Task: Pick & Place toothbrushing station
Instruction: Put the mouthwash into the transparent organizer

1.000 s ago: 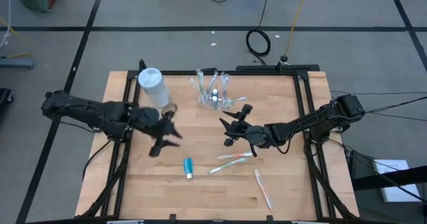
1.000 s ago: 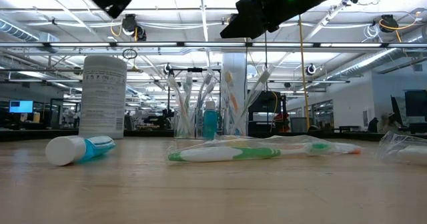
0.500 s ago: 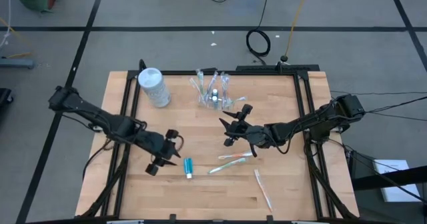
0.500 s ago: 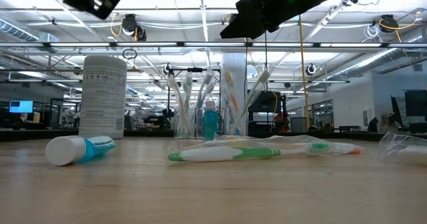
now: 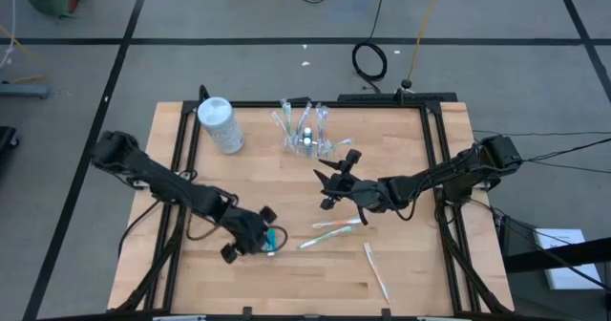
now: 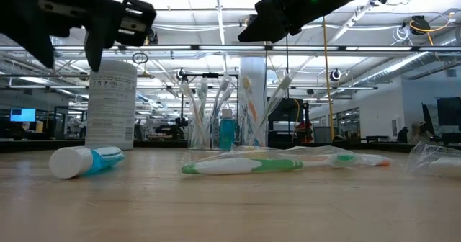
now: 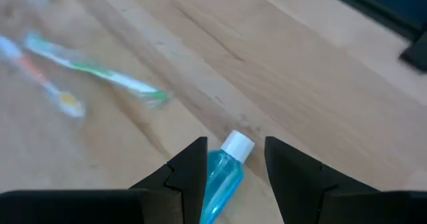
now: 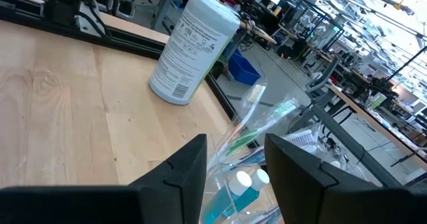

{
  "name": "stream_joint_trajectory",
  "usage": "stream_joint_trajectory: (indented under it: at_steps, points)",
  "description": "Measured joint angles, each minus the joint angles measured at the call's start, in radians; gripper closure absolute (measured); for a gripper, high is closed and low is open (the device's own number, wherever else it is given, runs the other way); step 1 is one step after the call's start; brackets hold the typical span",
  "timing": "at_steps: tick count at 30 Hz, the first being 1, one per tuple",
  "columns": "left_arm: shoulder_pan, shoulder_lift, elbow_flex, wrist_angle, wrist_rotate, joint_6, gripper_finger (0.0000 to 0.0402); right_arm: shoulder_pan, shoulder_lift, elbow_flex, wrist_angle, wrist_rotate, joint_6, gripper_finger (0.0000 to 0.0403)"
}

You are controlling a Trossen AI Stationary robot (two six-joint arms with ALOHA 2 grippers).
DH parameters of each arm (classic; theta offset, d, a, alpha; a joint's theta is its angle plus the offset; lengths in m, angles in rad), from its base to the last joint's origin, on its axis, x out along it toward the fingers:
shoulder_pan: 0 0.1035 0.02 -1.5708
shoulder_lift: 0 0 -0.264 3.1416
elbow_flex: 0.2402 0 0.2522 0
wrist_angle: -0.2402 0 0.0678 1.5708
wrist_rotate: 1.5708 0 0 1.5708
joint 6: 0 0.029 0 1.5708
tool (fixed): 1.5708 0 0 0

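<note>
Since a second ago our left gripper (image 5: 250,238) has swung from beside the white-blue cylindrical container (image 5: 220,124) down to the small blue toothpaste tube with a white cap (image 5: 270,240), which lies on the wooden table (image 5: 420,264) ahead of its parted fingers, long axis roughly in line with the gap. We judge this arm far nearer; our right gripper (image 5: 336,181) hovers, jaws apart, by the clear plastic cup of toothbrushes (image 5: 305,130)

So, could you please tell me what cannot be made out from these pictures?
- Print on the white container: too small in the low view.
- How many toothbrushes stand in the clear cup: too small in the high view, overlapping in the low view.
- Toothpaste tube: its lower end is hidden by the left end effector in the left wrist view.
- Wrapped toothbrushes: blurred there.
</note>
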Motion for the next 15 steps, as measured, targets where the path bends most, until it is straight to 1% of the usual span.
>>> stream_joint_trajectory:
  at_steps: [3, 5, 10, 15]
  points:
    - [-0.023, 0.076, 0.009, 0.040, -0.001, 0.056, 0.0250, 0.000, 0.000, 0.000, 0.000, 0.000, 0.000, 0.0261]
    - [-0.037, 0.124, 0.013, 0.036, -0.009, 0.084, 0.0250, 0.000, 0.000, 0.000, -0.001, 0.000, 0.000, 0.0261]
    - [-0.039, 0.234, 0.048, 0.028, -0.016, 0.083, 0.0249, 0.000, 0.000, 0.000, -0.009, 0.000, 0.000, 0.0261]
    - [-0.041, 0.297, 0.086, 0.019, -0.020, 0.132, 0.0249, 0.000, 0.000, 0.000, -0.020, 0.000, 0.012, 0.0261]
